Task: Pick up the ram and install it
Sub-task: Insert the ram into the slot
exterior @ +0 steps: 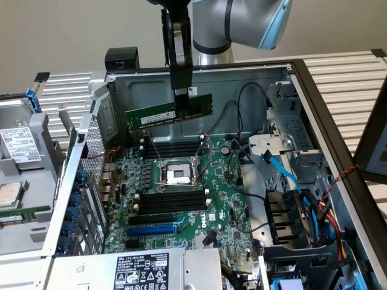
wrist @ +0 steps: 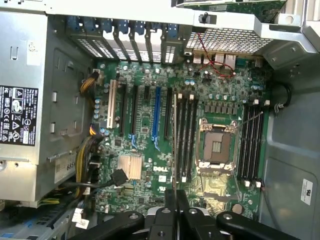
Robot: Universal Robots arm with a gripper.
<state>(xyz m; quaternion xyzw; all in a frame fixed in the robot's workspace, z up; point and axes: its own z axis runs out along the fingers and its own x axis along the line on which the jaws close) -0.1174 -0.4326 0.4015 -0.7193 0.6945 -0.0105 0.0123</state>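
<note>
Here, the fingers point(exterior: 180, 81) are clamped on the ram point(exterior: 151, 115), held above the motherboard point(exterior: 130, 169), its long axis seemingly parallel to the black slots point(wrist: 186, 135).

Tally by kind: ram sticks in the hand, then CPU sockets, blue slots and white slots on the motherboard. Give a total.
ram in the hand: 1
CPU socket: 1
blue slot: 1
white slot: 1
Total: 4
</note>
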